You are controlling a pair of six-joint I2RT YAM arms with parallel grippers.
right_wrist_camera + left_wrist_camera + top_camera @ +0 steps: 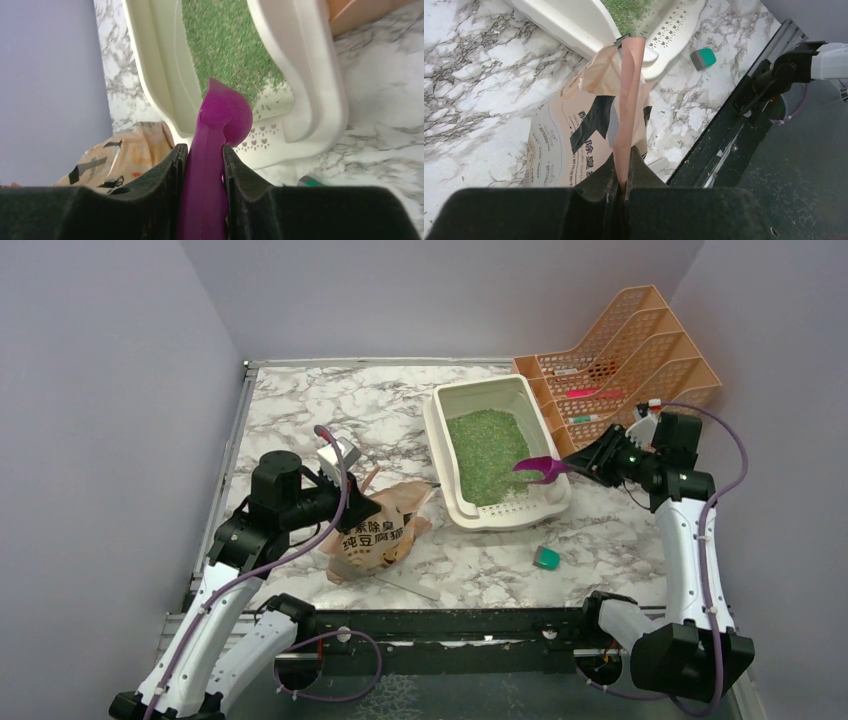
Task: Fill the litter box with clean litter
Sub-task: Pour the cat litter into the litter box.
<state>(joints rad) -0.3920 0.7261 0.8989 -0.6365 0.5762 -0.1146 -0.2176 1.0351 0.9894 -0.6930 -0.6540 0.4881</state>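
Marble table (330, 410) seen from above, contents listed by size. The litter box (510, 518) lies right of centre, long axis running away from the arms. The clean litter (487, 450) covers most of its floor as a green bed, but the perforated near shelf is bare. An orange mesh rack (630, 350) stands touching or just beside the box's far right side. A tan paper bag (380, 530) slumps left of the box. The left gripper (625, 160) is clenched on an upright strip of the bag's torn top. The right gripper (205, 150) clasps the handle of the magenta scoop (540, 468), whose bowl hangs over the box's near right part. Whether the bowl is loaded cannot be told. A small teal block (546, 558) lies near the box's near corner.

Hazards (judged):
- The thin paper strip may tear or slip if the bag is lifted by it, spilling granules.
- A tilted scoop near the rim may scatter litter onto the table.

Counts: two arms, one box, one rack, one bag, one scoop, one block.
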